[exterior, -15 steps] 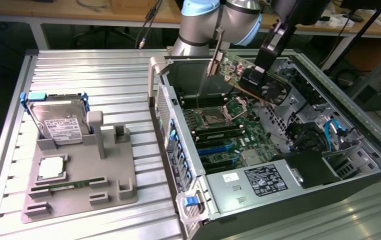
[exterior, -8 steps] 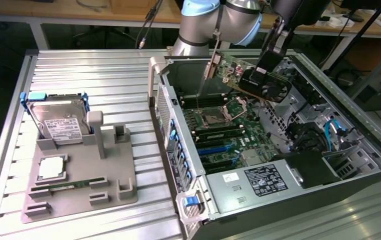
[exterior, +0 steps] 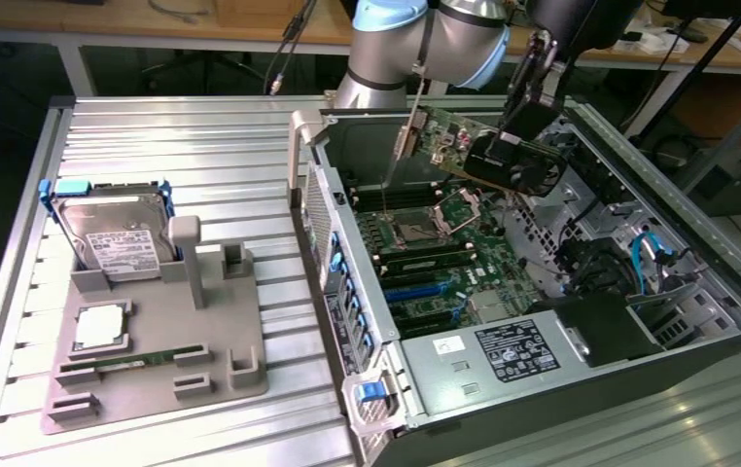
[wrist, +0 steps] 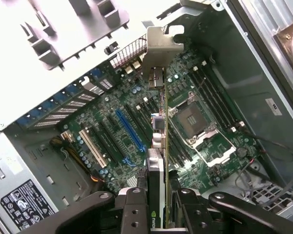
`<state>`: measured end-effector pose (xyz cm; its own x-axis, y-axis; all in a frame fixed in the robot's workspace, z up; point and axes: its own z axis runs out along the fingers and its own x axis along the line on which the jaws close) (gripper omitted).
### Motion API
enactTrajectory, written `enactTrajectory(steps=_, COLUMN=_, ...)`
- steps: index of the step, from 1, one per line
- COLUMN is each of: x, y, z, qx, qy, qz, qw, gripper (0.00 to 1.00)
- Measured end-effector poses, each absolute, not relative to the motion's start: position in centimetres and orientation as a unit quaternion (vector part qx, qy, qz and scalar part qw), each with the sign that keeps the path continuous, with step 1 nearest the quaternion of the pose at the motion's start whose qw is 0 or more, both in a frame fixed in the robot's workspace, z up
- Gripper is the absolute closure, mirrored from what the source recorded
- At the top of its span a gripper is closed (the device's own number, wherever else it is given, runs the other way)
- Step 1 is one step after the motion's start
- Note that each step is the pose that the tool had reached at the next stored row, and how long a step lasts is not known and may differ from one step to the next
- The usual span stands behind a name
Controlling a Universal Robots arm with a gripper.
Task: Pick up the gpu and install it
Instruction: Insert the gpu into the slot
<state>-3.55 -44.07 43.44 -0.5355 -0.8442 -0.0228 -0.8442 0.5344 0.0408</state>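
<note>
The gpu [exterior: 468, 144] hangs tilted in the air above the open computer case [exterior: 682, 243]. It is a green card with a black fan cover and a silver bracket [exterior: 408, 136] at its end towards the exterior view's left. My gripper [exterior: 518, 126] is shut on it from above. In the wrist view the gpu [wrist: 158, 146] shows edge-on between my gripper's fingers [wrist: 136, 209], with its bracket [wrist: 161, 44] at the far end. It hovers over the motherboard [wrist: 117, 146], well apart from the blue slot [wrist: 130, 129].
The motherboard [exterior: 442, 268] lies in the case with its CPU socket [exterior: 419, 230] bare, and cables and a power supply [exterior: 513, 350] around it. On the exterior view's left a grey fixture [exterior: 215, 370] holds a hard drive [exterior: 118, 233] and a RAM stick [exterior: 137, 361].
</note>
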Motion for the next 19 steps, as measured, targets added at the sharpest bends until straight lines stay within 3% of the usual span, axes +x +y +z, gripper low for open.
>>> enactTrajectory(steps=19, x=-3.55, y=-44.07, z=43.44, qx=-0.586, qy=0.810, qz=0.023, qw=-0.003, gripper=0.73)
